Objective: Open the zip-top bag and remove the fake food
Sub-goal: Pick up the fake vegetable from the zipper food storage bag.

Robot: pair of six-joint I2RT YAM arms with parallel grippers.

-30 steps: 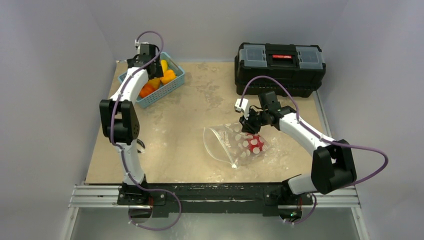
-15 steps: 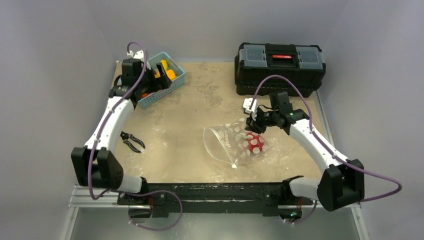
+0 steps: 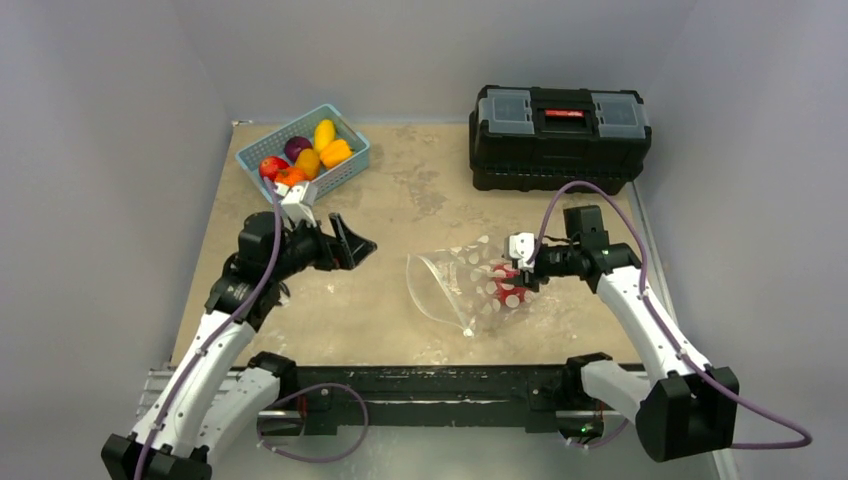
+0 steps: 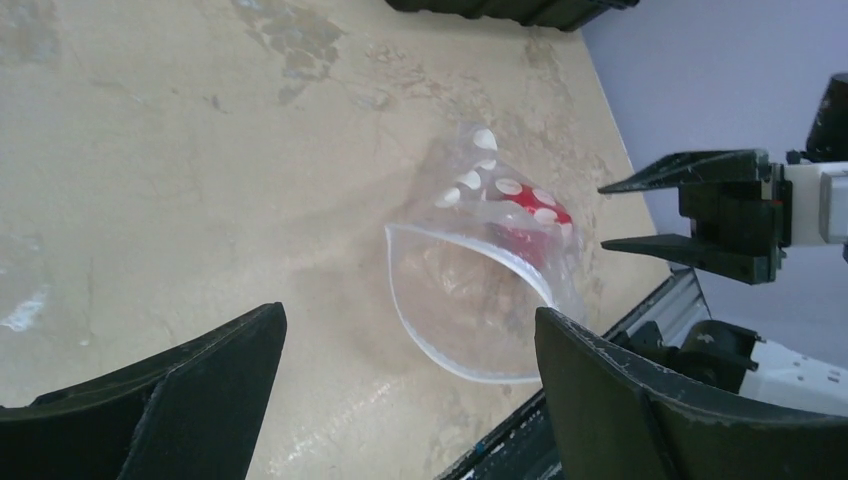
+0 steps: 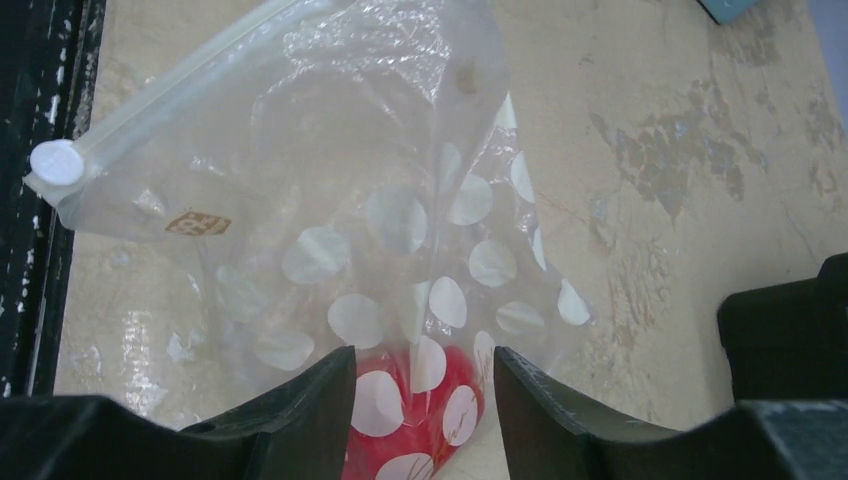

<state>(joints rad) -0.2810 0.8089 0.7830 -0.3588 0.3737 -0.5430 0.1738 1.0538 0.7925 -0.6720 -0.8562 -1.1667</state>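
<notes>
While the dotted bag [image 3: 462, 288] lies at the middle of the top view with its mouth gaping toward the left, a red piece of fake food [image 3: 508, 284] sits in its right end. The right gripper [image 3: 522, 272] is at that end, jaws parted. The left gripper [image 3: 352, 240], left of centre, is spread wide and holds nothing.

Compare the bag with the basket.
The bag is clear, floppy plastic with white dots; the basket is stiff, light blue and perforated. The bag lies on its side towards the near right of the table; the basket stands at the far left corner. The bag shows one red piece; the basket holds several fruits, red, purple, yellow and orange. Both are open and hold fake food.
</notes>
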